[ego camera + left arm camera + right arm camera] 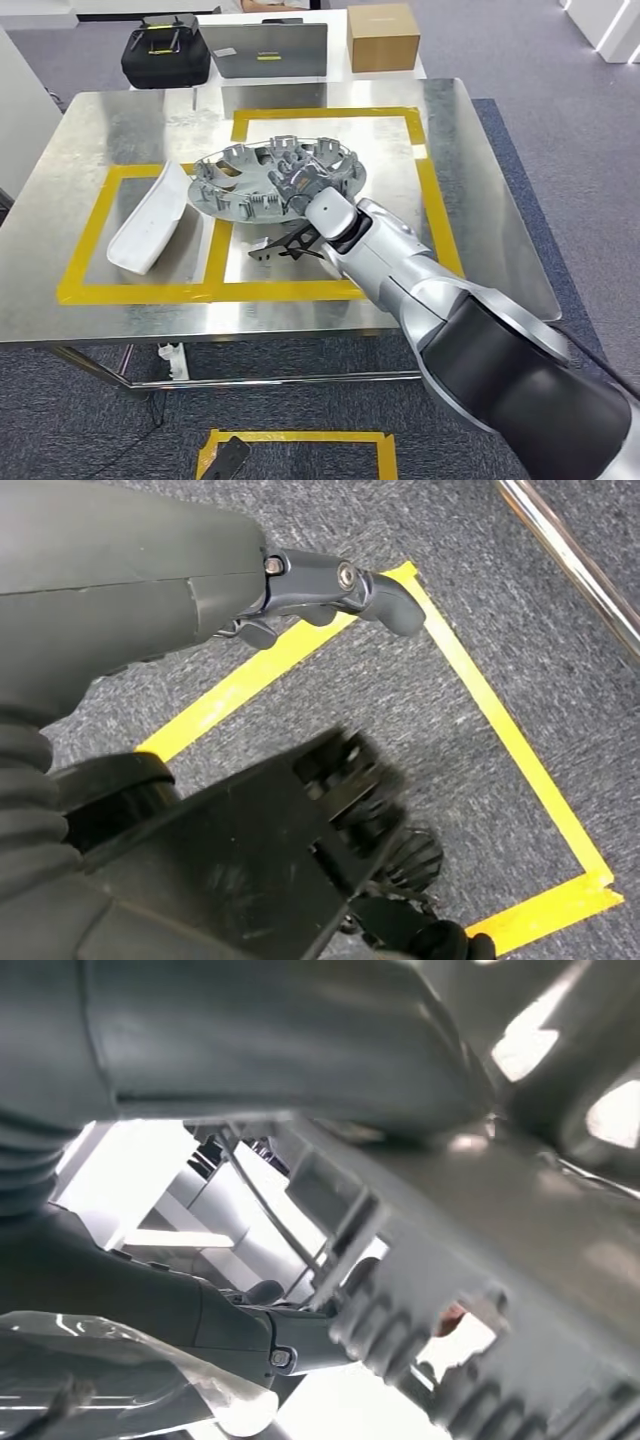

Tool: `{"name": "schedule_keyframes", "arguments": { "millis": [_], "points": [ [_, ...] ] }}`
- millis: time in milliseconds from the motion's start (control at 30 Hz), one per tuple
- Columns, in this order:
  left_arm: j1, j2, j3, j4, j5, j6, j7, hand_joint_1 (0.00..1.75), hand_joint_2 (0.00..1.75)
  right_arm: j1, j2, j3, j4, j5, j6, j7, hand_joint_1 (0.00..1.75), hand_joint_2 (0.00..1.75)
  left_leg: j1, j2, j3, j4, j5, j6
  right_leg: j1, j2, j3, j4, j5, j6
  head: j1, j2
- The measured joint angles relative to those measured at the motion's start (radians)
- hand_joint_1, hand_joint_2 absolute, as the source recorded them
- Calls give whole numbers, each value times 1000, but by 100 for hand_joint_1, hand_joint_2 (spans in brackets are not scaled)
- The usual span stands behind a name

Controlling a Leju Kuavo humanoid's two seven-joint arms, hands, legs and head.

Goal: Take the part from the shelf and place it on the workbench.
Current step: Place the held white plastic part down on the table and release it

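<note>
One grey round part (260, 180), a ribbed plastic disc with cut-outs, clips and raised tabs round its rim, sits over the yellow tape (226, 240) dividing two marked rectangles on the steel bench (90, 120), its far edge tilted up a little. The right hand (302, 190) grasps its near rim, fingers (287, 180) wrapped over the edge, and the silver forearm reaches in from the lower right. From the right wrist camera the part (483, 1260) fills the picture up close: grey ribs and a row of rounded teeth, with the thumb above and dark fingers (249, 1325) beneath it. The left wrist camera looks down at grey carpet and a yellow taped square (513, 740) on the floor; the left hand (302, 590) hangs there holding nothing, its dark fingers (385, 598) loosely extended. Just left of the part a white curved panel (151, 220) lies in the left rectangle. Behind the bench stand a black case (166, 55), a grey laptop (264, 50) and a cardboard box (383, 37).
</note>
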Motion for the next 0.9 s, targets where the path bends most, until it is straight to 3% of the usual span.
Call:
{"name": "schedule_keyframes", "arguments": {
  "millis": [67, 167, 233, 333, 367, 400, 433, 500, 567, 667, 733, 767, 833, 900],
  "points": [
    [-1, 2, 0, 0, 0, 1, 0, 0, 0, -1, 9, 0, 0, 1, 22, -3, 0, 0, -3, 0, 44, -100, 33, 7, 4, 0, -1, 2, -4, 8, 0, 0],
    [0, 4, 0, 0, 0, 3, 0, 0, 0, 1, 14, 1, 0, -1, 37, -5, 0, 0, -4, -1, 50, -120, 25, 19, 5, -3, -6, 1, -7, 23, 1, 0],
    [0, 4, 0, 0, -1, 4, 0, 0, 0, 0, 16, 1, 0, -3, 39, -5, 0, 0, -1, -1, 53, -125, 26, 30, 4, -5, -22, 30, -31, 32, 2, 0],
    [-1, 5, 0, 0, -1, 4, 0, 0, 0, 1, 16, 1, 0, -2, 41, -7, 0, 0, -2, -1, 55, -127, 25, 42, 5, -6, -111, 211, -115, 39, 5, 0],
    [0, 5, 1, 0, -1, 4, 0, 0, 0, 3, 16, 1, 0, 0, 41, -9, 0, 0, -3, -1, 55, -127, 24, 44, 5, -6, -141, 268, -131, 39, 5, 0],
    [0, 6, 1, 0, -1, 4, 0, 0, 0, 5, 16, 1, 0, 1, 41, -11, 0, 0, -4, -1, 56, -126, 22, 45, 5, -6, -157, 293, -129, 39, 6, 0],
    [1, 6, 1, 0, -1, 4, 0, 0, 0, 6, 16, 2, 0, 2, 41, -12, 0, 0, -5, -2, 58, -125, 21, 46, 5, -6, -153, 276, -106, 37, 6, 0],
    [0, 7, 1, 0, -2, 4, 0, 0, 0, 6, 16, 2, 0, 2, 41, -13, 0, 0, -7, -3, 62, -122, 17, 45, 6, -6, -97, 147, -31, 30, 6, 0],
    [0, 6, 1, 0, -1, 4, 0, 0, 0, 4, 16, 2, 0, 2, 41, -14, 0, 0, -11, -4, 63, -119, 14, 39, 10, -6, -38, 35, 6, 22, 5, 0],
    [0, 6, 1, 0, -1, 4, 0, 0, 0, 2, 18, 2, 0, 3, 41, -14, 0, 0, -12, -4, 61, -118, 14, 26, 12, -5, -19, 7, 5, 13, 4, 0],
    [0, 7, 1, 0, -1, 5, 0, 0, 0, 1, 19, 3, -1, 3, 41, -14, 0, 0, -10, -3, 54, -97, -4, 15, 7, -5, -14, 0, 8, 3, 2, 0],
    [0, 7, 1, 0, -1, 5, 0, 0, 0, 0, 19, 3, -2, 3, 41, -14, 0, 0, -9, -3, 40, -62, -27, 9, 3, -6, -11, -3, 10, -1, 0, 0],
    [0, 8, 1, 0, -1, 5, 0, 0, 0, 0, 20, 3, -2, 4, 46, -18, 0, 0, -3, -2, -17, 65, -89, -3, 2, -7, -9, -4, 10, -6, -4, 0],
    [2, 10, 1, 0, -1, 5, 0, 0, 0, 2, 21, 3, -2, 4, 73, -37, 0, 0, 3, -2, -63, 163, -117, -11, 2, -7, -9, -3, 9, -6, -4, 0]
  ]
}}
